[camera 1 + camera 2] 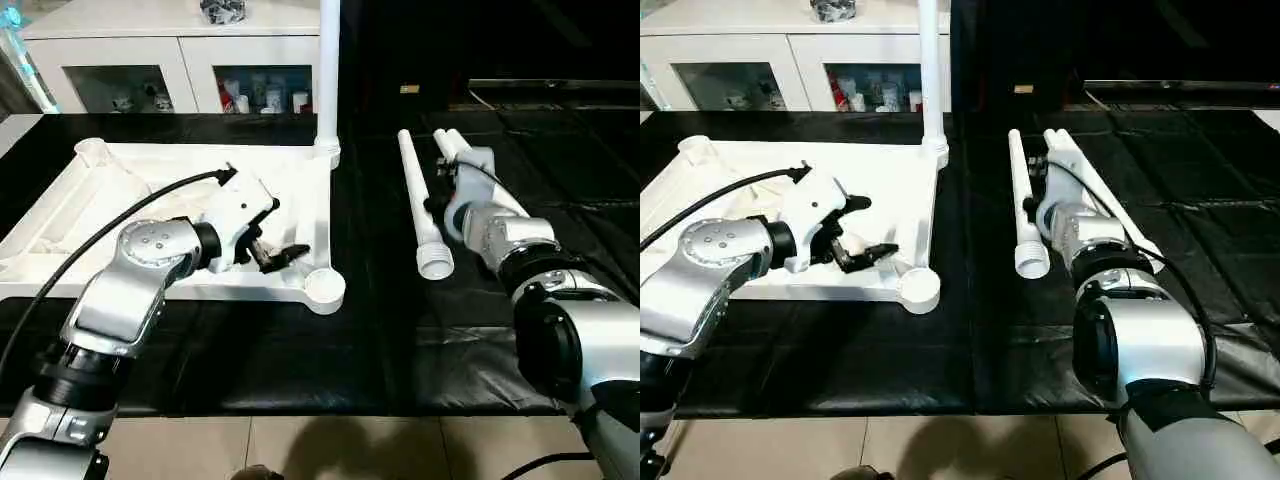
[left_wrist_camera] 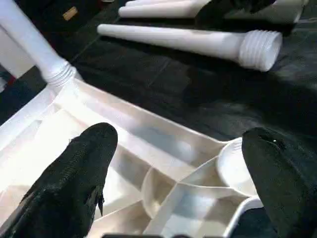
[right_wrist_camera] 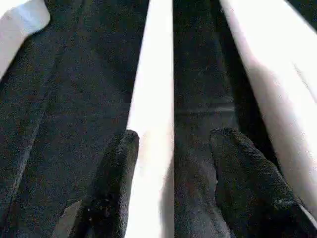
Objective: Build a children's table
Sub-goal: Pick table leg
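1. Left eye view, far left: the table top (image 1: 300,200) lies upside down on the black mat (image 1: 380,340), ribbed underside up, with round corner sockets (image 1: 324,287) at its corners. The near right socket is empty; the far right one holds an upright leg (image 1: 328,70).
2. Over the ribbed compartments near that empty socket hangs the left gripper (image 1: 270,240), jaws spread wide with nothing between them.
3. Behind the top stands a white cabinet (image 1: 190,60) with glass doors; small items sit on its shelves, too small to identify.
4. Right of the top, a loose leg (image 1: 420,205) lies on the mat, threaded end toward the robot. Further legs (image 1: 455,145) lie just beside it, partly hidden by the right forearm.
5. Right wrist view adds what the head views hide: the right gripper (image 3: 173,168) has its fingers (image 3: 116,178) parted on either side of a lying leg; whether they press on it I cannot tell.
6. Left wrist view adds the threaded base of the upright leg seated in its socket, and the ridged end of the loose leg beyond.
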Tool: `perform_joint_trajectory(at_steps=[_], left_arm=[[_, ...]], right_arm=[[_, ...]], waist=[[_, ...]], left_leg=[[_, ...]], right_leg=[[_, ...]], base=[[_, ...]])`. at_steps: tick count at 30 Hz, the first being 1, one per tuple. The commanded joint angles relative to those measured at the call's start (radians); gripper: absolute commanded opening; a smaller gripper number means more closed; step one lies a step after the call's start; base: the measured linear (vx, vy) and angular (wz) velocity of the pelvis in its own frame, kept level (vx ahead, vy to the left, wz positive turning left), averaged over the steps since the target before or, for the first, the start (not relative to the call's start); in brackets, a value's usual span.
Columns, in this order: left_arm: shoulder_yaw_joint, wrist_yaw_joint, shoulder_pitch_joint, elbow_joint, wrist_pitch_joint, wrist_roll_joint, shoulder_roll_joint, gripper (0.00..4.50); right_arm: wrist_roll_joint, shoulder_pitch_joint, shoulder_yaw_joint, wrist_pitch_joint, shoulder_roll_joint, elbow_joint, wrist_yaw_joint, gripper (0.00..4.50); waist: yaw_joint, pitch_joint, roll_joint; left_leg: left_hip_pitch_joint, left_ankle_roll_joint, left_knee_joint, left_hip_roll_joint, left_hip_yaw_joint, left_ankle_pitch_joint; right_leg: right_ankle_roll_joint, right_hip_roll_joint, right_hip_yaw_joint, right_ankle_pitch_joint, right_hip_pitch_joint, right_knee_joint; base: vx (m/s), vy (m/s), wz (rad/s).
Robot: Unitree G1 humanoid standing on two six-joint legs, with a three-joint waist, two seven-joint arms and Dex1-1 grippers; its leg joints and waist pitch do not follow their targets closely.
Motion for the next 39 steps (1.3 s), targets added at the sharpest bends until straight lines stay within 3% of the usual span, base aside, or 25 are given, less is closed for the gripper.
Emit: perform_joint_trajectory(at_steps=[1,13,16,23,33,39], left_arm=[[-0.001,-0.012,0.008,-0.031,0.018,-0.012,0.011,4.50],[-0.004,-0.011,0.017,-0.062,0.048,-0.019,0.018,4.50],[-0.007,-0.012,0.017,-0.064,0.052,-0.019,0.019,4.50],[-0.011,-0.014,0.019,-0.070,0.056,-0.021,0.019,4.50],[-0.016,-0.004,0.013,-0.055,0.048,-0.020,0.007,4.50],[-0.006,0.007,0.016,-0.050,0.045,-0.031,-0.009,4.50]], right_arm=[[0.022,0.001,-0.020,0.039,0.003,0.014,0.025,2.59],[0.023,-0.001,-0.026,0.172,-0.018,0.035,0.120,2.59],[0.028,0.004,-0.033,0.212,-0.026,0.041,0.126,2.23],[0.016,0.020,-0.027,0.217,-0.036,0.036,0.141,1.91],[0.013,0.026,-0.030,0.216,-0.036,0.032,0.145,1.88],[0.040,0.027,-0.065,0.190,-0.045,0.025,0.109,1.88]], waist=[[0.005,-0.075,-0.007],[0.017,-0.076,-0.012],[0.022,-0.075,-0.013],[0.023,-0.075,-0.017],[0.022,-0.076,-0.023],[0.021,-0.076,-0.025]], left_leg=[[0.018,0.004,-0.059,0.052,-0.023,-0.181],[0.016,0.011,-0.056,0.053,-0.021,-0.153],[0.018,0.004,-0.057,0.053,-0.021,-0.163],[0.019,-0.004,-0.058,0.053,-0.022,-0.168],[0.018,0.000,-0.057,0.053,-0.021,-0.152],[0.019,-0.002,-0.057,0.053,-0.019,-0.154]], right_leg=[[-0.211,-0.088,0.049,-0.187,0.053,-0.061],[-0.213,-0.087,0.049,-0.182,0.052,-0.059],[-0.202,-0.088,0.049,-0.211,0.050,-0.062],[-0.192,-0.089,0.050,-0.223,0.048,-0.062],[-0.194,-0.088,0.050,-0.208,0.049,-0.060],[-0.194,-0.088,0.051,-0.204,0.049,-0.061]], base=[[0.000,0.000,0.00],[0.000,0.000,0.00],[0.000,0.000,0.00],[0.000,0.000,0.00],[0.000,0.000,0.00],[0.000,0.000,0.00]])
